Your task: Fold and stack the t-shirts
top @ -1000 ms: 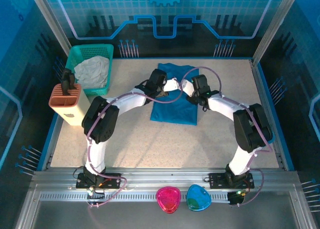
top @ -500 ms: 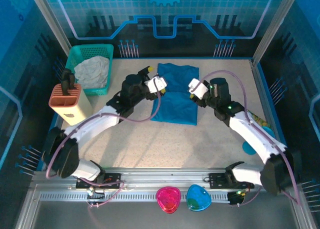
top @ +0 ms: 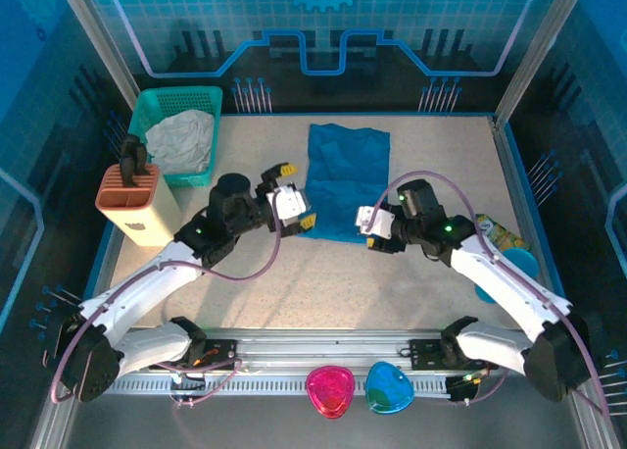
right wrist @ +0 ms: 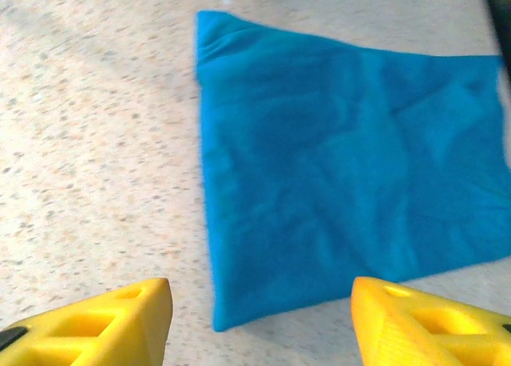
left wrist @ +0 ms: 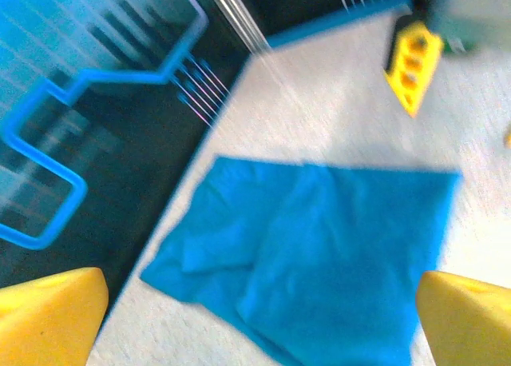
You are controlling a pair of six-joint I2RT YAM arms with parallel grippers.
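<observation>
At the table's far middle: we see the teal-blue t-shirt lying flat on the speckled table. It is folded into a rough rectangle, with soft creases toward its far end.
Left arm: our left gripper sits just beside the t-shirt's near left corner. Its yellow fingers are spread wide and nothing is between them.
Left wrist camera: the left gripper shows one fingertip in each lower corner. The t-shirt lies ahead of them, blurred, with one layer overlapping another.
Right arm: our right gripper sits just beside the t-shirt's near right corner. Its fingers are parted and grip nothing.
Right wrist camera: the right gripper shows both fingertips well apart at the bottom edge. The t-shirt lies ahead, one of its corners falling between them, and bare table runs along its left side.
Contact: from above we cannot tell whether either gripper touches the cloth's edge.
Far left corner: a green basket holds a crumpled pale cloth, well apart from the t-shirt.
Left edge: an orange holder stands just in front of the basket.
Near rail: a pink piece and a blue piece lie side by side between the two arm bases.
</observation>
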